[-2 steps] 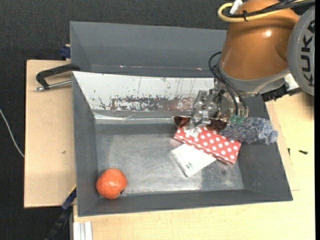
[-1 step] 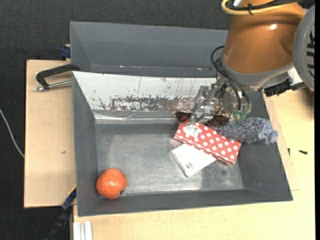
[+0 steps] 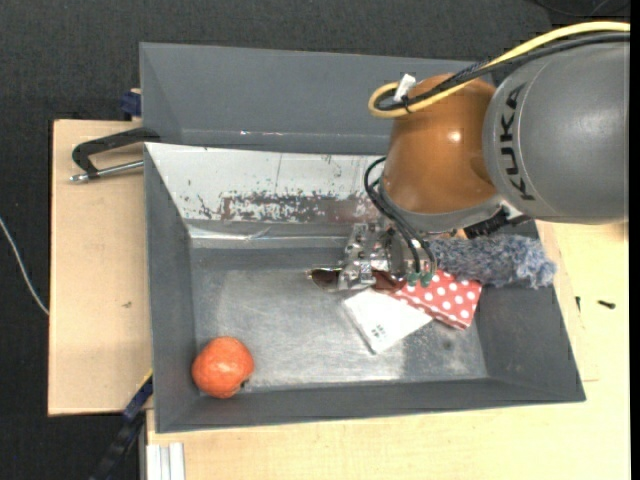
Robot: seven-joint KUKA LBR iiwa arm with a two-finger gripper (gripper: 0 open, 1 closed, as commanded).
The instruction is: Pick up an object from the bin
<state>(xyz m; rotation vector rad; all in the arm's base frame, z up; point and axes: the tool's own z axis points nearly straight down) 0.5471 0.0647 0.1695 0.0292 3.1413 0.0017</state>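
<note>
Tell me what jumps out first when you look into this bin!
The bright orange ball stands out, sitting alone in the near left corner of the grey bin. The big robot arm with its orange cover reaches in from the right, its hand low beside a red pouch with white dots and a white card. A fuzzy grey-blue cloth lies by the right wall.

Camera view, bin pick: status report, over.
Gripper low at centre of bin, beside red white-dotted pouch and white card. Grey fuzzy cloth next to pouch. Orange ball apart, near-left corner.
</note>
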